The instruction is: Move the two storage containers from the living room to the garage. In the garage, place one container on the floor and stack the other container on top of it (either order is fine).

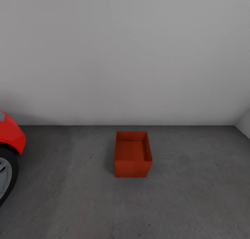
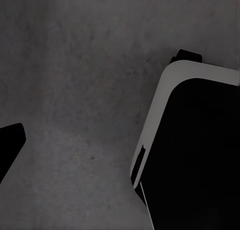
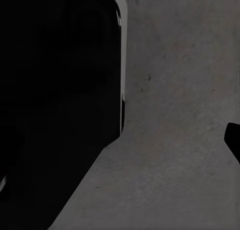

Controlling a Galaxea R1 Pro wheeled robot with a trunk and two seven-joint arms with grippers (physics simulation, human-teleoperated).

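Observation:
An orange-red storage container [image 1: 133, 154] stands open-top on the dark grey concrete floor [image 1: 194, 190] of the garage, a short way out from the pale back wall. It looks tall, and I cannot tell whether it is one bin or two stacked. In the left wrist view a single dark fingertip [image 2: 10, 145] of my left gripper [image 2: 120, 147] sits at the frame's edge over bare concrete. My right gripper [image 3: 120, 140] likewise shows one fingertip [image 3: 234, 140] at the edge, and nothing is held in either.
A red car [image 1: 10, 136] with its dark wheel [image 1: 5, 180] stands at the far left. The plain grey wall [image 1: 125, 58] closes the back, with a corner at the right. The robot's black, white-rimmed base [image 2: 200, 150] is below both wrists.

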